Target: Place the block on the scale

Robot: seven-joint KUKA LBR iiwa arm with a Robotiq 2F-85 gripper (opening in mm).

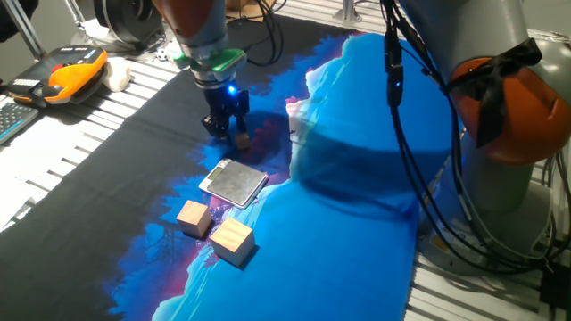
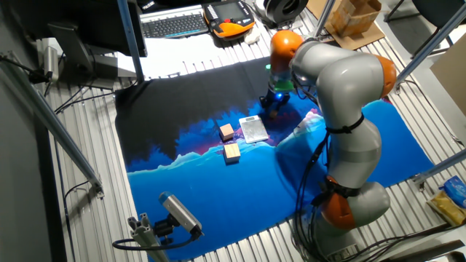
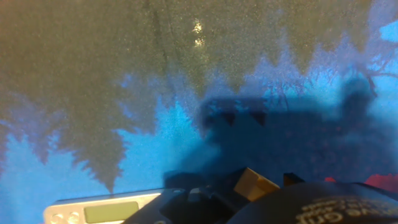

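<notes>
Matt wooden block (image 1: 242, 138), dull grey-topped scale (image 1: 234, 181), rough cloth (image 1: 357, 223).

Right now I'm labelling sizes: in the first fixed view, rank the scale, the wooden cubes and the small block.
1. Flat grey white-rimmed scale.
2. Two larger wooden cubes: alike, nearness unsure.
3. Small light-brown block at the gripper.

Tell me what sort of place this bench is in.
Probably a robotics lab or workshop. A robot arm is mounted at a slatted aluminium table draped with a blue-and-black cloth, and a keyboard and an orange teach pendant lie at the edge.
</notes>
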